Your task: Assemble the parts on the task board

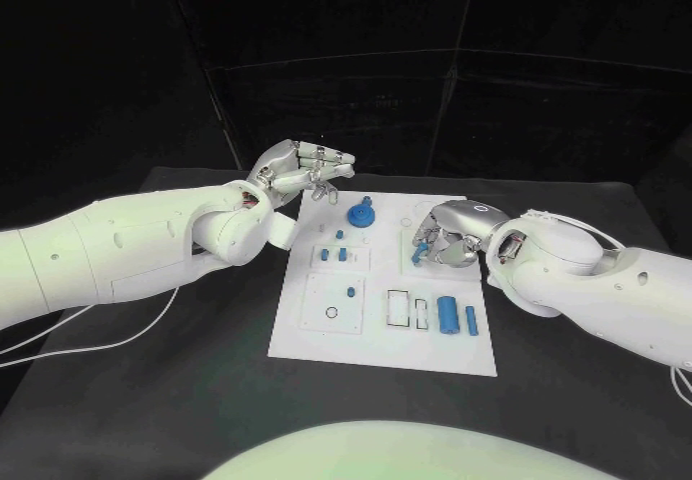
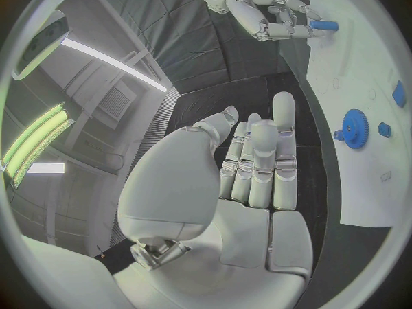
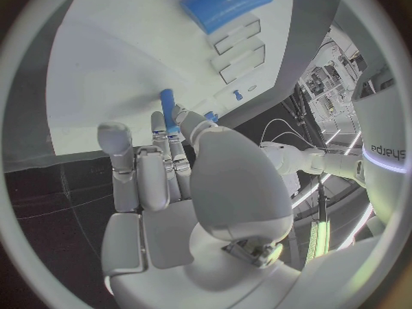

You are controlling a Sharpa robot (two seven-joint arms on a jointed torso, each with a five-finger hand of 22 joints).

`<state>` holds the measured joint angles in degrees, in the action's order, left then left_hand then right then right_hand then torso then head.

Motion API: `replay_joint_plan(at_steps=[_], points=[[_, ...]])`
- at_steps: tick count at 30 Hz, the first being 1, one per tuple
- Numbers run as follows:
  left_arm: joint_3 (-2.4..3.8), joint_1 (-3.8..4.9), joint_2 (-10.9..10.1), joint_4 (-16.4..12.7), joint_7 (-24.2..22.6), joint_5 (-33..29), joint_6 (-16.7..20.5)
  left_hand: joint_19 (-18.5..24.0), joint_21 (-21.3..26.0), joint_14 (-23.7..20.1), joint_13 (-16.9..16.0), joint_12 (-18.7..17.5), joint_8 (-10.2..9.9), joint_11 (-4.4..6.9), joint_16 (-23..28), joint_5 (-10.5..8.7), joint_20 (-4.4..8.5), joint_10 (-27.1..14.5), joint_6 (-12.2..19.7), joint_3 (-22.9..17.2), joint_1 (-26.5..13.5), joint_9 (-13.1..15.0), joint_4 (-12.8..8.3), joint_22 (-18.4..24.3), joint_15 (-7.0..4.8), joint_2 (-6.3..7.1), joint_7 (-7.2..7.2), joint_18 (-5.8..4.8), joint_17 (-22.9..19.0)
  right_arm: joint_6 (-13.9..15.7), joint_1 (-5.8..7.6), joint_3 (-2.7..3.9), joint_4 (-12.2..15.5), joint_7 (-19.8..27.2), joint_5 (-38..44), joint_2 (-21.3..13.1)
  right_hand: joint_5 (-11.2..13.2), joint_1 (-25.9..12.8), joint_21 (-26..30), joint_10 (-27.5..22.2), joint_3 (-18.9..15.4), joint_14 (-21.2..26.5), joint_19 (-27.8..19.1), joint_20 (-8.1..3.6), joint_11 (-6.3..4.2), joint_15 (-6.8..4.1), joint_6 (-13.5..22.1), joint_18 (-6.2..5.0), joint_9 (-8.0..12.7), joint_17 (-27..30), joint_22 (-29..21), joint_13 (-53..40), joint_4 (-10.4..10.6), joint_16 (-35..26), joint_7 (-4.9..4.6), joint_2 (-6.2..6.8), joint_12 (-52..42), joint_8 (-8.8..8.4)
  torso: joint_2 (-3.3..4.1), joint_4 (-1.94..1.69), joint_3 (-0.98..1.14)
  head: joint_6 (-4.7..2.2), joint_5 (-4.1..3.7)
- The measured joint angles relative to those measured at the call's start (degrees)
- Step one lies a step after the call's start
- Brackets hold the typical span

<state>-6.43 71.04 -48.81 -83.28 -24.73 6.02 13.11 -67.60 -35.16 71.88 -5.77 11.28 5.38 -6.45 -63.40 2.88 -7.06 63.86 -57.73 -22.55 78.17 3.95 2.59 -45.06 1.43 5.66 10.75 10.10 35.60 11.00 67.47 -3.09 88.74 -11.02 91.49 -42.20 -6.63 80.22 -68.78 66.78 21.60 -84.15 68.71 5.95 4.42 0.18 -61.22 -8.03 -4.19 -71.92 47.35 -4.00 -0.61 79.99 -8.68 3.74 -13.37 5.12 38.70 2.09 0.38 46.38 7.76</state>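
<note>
Right robot hand [image 1: 450, 238] pinches a small blue peg [image 1: 418, 254] over the task board [image 1: 387, 345].
Left robot hand [image 1: 300, 170] hovers empty, fingers apart. The blue gear [image 1: 361, 213] looks seated; a cylinder [image 1: 449, 315] and slimmer pin [image 1: 472, 319] lie unplaced: judged roughly midway.

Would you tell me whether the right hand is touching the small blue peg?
Touching: in the right wrist view the right hand pinches the small blue peg between its fingertips.

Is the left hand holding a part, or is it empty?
Empty. The left hand hangs beside the board with straight fingers and nothing between them; the blue gear lies apart from it.
</note>
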Motion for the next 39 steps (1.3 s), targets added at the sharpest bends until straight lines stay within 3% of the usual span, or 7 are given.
replay_joint_plan(at_steps=[5,10,15,23,27,33,39], points=[[0.0,0.0,0.0,0.0,0.0,0.0,0.0,0.0,0.0,0.0,0.0,0.0,0.0,0.0,0.0,0.0,0.0,0.0,0.0,0.0,0.0,0.0,0.0,0.0,0.0,0.0,0.0,0.0,0.0,5.0,0.05,0.07,2.8,1.2,-1.0,-1.5,-0.4,0.0,-0.3,0.3,0.5,0.1,0.2,-0.2,-0.12,-0.13,-0.2,0.0,0.0,-0.4,0.4,0.0,-0.2,0.4,-0.14,0.0,0.4,0.0,-0.03,0.0,-0.03,-0.04,-0.02],[0.0,0.0,0.0,0.0,0.0,0.0,0.0,0.0,0.0,0.0,0.0,0.0,0.0,0.0,0.0,0.0,0.0,0.0,0.0,0.0,0.0,0.0,0.0,0.0,0.0,0.0,0.0,0.0,0.0,8.2,0.08,0.09,5.4,2.3,-2.1,-2.5,-0.7,0.0,-0.5,0.5,0.7,0.2,0.4,-0.01,0.08,-0.21,-0.4,0.0,0.0,-0.5,0.7,0.0,-0.3,0.4,0.04,0.0,0.6,-0.01,-0.04,-0.05,-0.05,-0.16,-0.02],[0.0,0.0,0.1,0.1,0.0,0.0,0.0,0.0,0.0,0.0,0.0,0.0,0.0,0.0,0.0,0.0,0.0,0.0,0.0,0.0,0.0,0.0,0.0,0.0,0.0,0.0,0.0,0.0,0.0,9.2,0.09,0.09,6.0,3.1,-3.4,-1.4,-0.7,0.0,-0.5,0.5,0.7,0.2,0.4,-0.01,0.08,-0.2,-0.4,0.0,0.0,-0.5,0.7,0.0,-0.3,0.4,0.04,0.0,0.6,-0.01,-0.04,-0.06,-0.07,-0.16,0.24],[-0.01,0.0,0.3,0.6,0.0,0.0,0.0,0.0,0.0,0.0,0.0,0.0,0.0,0.0,0.0,0.0,0.0,0.0,0.0,0.0,0.0,0.0,0.0,0.0,0.0,0.0,0.0,0.0,0.0,9.0,-0.66,0.01,6.5,4.5,-5.2,3.8,-0.7,0.0,-0.5,0.5,1.0,0.2,0.4,-0.01,0.08,-0.2,-0.5,0.01,0.0,-0.3,0.5,0.0,-0.4,0.4,-0.14,0.0,0.8,-0.02,0.04,-0.09,-0.06,-0.15,0.76],[-0.01,0.0,0.6,0.9,0.0,0.0,0.0,0.0,0.0,0.0,0.0,0.0,0.0,0.0,0.0,0.0,0.0,0.0,0.0,0.0,0.0,0.0,0.0,0.0,0.0,0.0,0.0,0.0,-0.1,8.6,-1.32,-0.94,6.6,5.2,-5.7,6.1,-0.7,0.0,-0.5,0.5,1.0,0.2,0.4,-0.01,0.08,-0.2,-0.5,0.0,0.0,-0.3,0.3,0.0,-0.4,0.4,-0.14,0.01,0.8,-0.02,0.04,-0.12,-0.06,-0.02,1.11],[0.0,0.01,1.0,1.2,0.0,0.0,0.0,0.0,0.0,0.0,0.0,0.0,0.0,0.0,0.0,0.0,0.0,0.0,0.0,0.0,0.0,0.0,0.0,0.0,0.0,0.0,0.0,0.0,-0.1,7.5,-1.79,-3.77,5.5,6.1,-5.8,8.1,-0.7,0.0,-0.5,0.5,1.0,0.2,0.4,-0.01,0.08,-0.2,-0.5,0.0,0.0,-0.3,0.2,0.0,-0.4,0.4,-0.15,0.01,0.8,-0.02,-0.01,-0.12,-0.07,0.25,1.9],[0.0,0.01,1.2,1.3,0.0,0.0,0.0,0.0,0.0,0.0,0.0,0.0,0.0,0.0,0.0,0.0,0.0,0.0,0.0,0.0,0.0,0.0,0.0,0.0,0.0,0.0,0.0,0.0,-0.1,6.2,-2.24,-5.04,5.0,6.7,-5.7,9.2,-0.7,0.0,-0.5,0.5,1.0,0.2,0.4,0.0,0.08,-0.2,-0.5,0.0,0.0,-0.3,0.2,0.0,-0.4,0.4,-0.15,0.01,0.8,-0.02,-0.01,-0.05,-0.04,0.39,2.35]])
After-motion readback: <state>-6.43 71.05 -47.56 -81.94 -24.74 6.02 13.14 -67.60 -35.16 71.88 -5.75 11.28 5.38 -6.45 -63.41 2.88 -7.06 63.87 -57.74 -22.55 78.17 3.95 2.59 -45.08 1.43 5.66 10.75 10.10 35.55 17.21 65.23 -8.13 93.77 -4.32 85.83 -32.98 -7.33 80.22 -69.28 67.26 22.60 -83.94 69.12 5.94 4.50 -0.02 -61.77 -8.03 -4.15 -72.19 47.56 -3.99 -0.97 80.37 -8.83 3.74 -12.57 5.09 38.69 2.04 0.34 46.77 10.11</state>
